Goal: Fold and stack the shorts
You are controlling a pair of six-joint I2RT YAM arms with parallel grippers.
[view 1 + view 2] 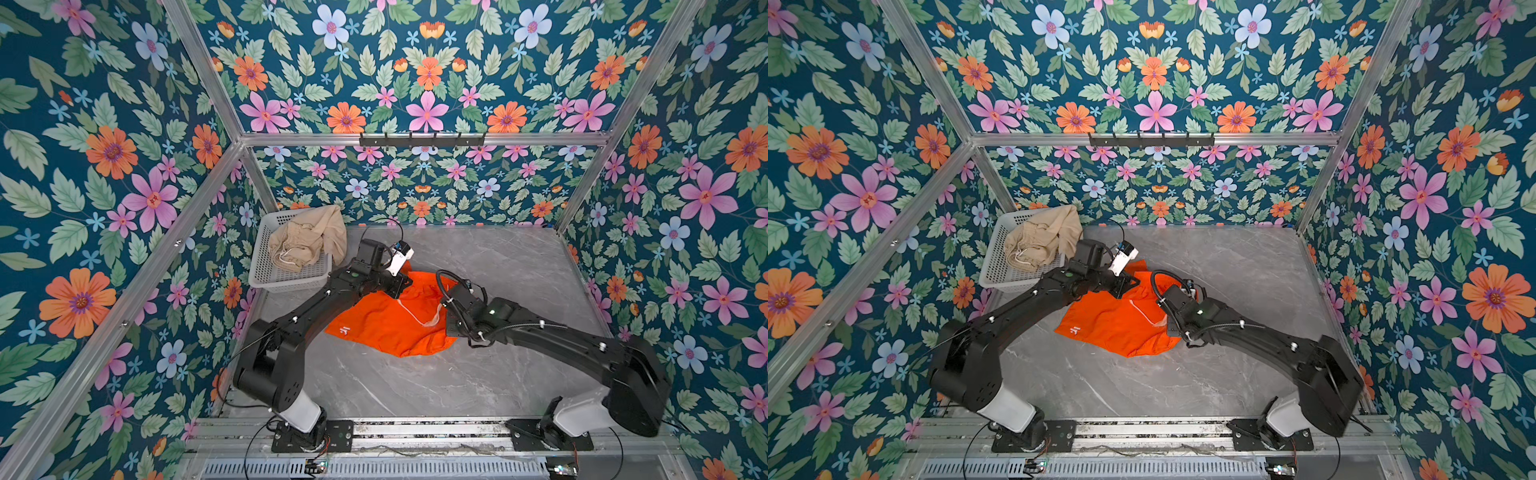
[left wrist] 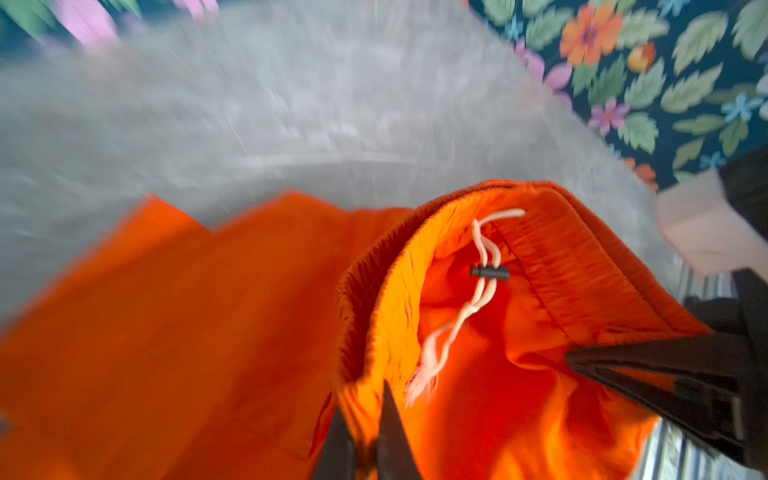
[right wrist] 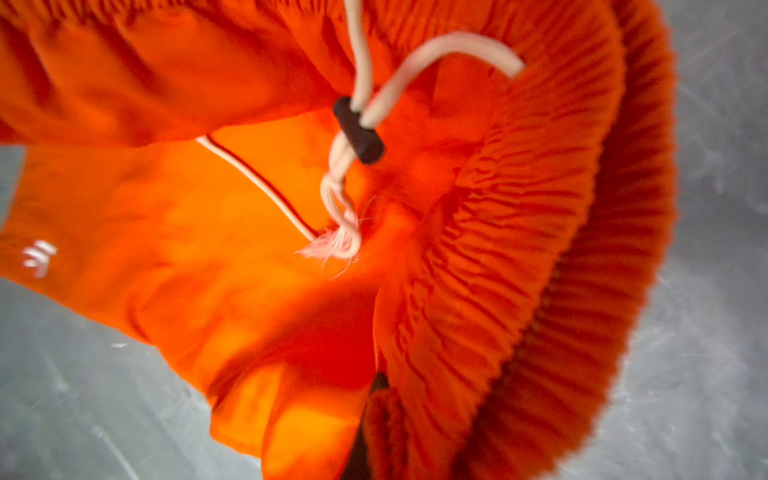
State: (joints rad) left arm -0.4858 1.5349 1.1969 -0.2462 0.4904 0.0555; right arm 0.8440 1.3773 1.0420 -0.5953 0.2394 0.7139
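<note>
Waistband (image 3: 540,249) of the orange shorts (image 1: 386,328) hangs raised above the grey table (image 1: 498,266), legs trailing on it. The left gripper (image 2: 363,419) is closed tight on one side and the right gripper (image 3: 370,415) on the opposite side, probably to stretch it flat for folding. The beige shorts (image 1: 307,241) sit bunched in the white basket (image 1: 286,278), not yet folded.

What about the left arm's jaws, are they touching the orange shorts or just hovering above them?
Touching. The left wrist view shows the left gripper with its jaws closed on the orange shorts, waistband fabric pinched between them.
</note>
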